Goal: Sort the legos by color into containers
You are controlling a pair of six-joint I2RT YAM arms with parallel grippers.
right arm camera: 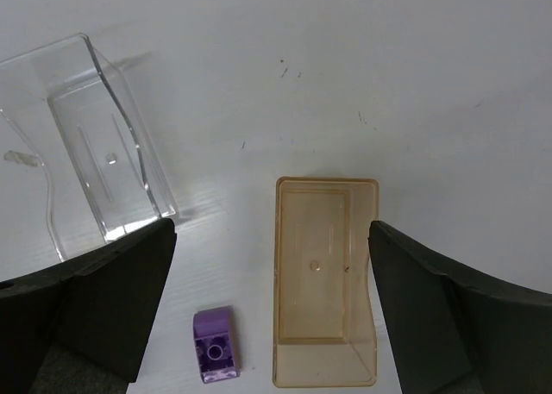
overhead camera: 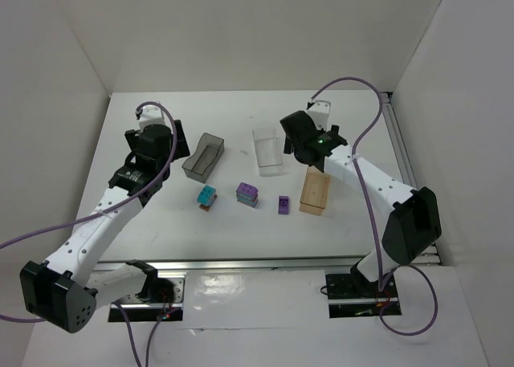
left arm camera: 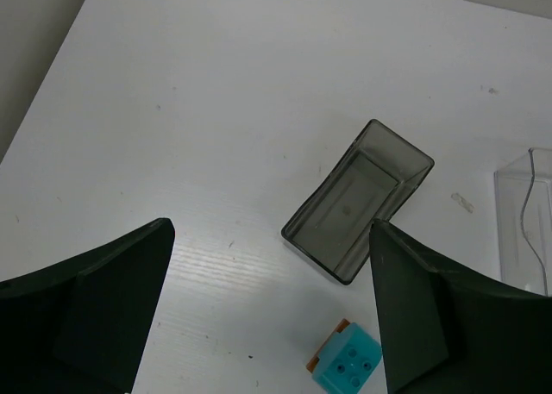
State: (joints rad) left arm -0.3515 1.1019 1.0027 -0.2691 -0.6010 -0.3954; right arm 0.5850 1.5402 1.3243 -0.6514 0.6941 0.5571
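Legos studded; containers translucent, rectangular

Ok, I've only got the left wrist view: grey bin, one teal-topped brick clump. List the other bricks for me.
Observer: Right of your teal clump stands a second stack, purple on top, colours mixed.
Operator: Keep going right.
Observer: A single purple brick lies just left of the amber bin, with a gap between them.
Operator: Report that bin's contents.
Observer: The amber bin is empty.
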